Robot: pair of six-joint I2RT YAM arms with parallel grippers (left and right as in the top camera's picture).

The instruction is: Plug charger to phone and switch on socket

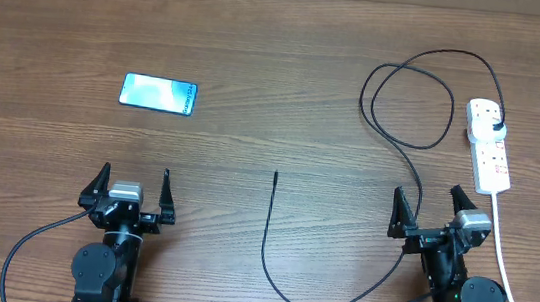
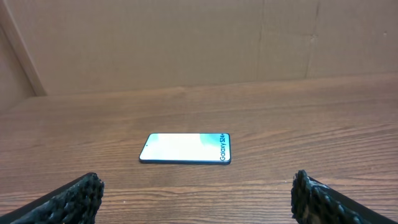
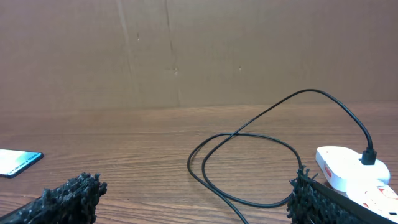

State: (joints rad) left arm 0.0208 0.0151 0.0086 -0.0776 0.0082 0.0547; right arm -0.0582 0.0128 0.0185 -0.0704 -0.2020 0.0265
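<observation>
The phone [image 1: 158, 93] lies flat at the left of the table, its light-blue screen lit; it also shows in the left wrist view [image 2: 185, 148] and at the left edge of the right wrist view [image 3: 17, 162]. The black charger cable [image 1: 407, 140] loops from its plug in the white socket strip [image 1: 490, 144] down to the connector tip [image 1: 275, 175] at mid-table. My left gripper [image 1: 131, 191] is open and empty, short of the phone. My right gripper [image 1: 432, 213] is open and empty, just in front of the socket strip [image 3: 348, 167] and the cable loop [image 3: 242, 165].
The strip's white cord [image 1: 508, 277] runs down the right side past my right arm. A brown cardboard wall [image 2: 186, 43] stands at the table's far edge.
</observation>
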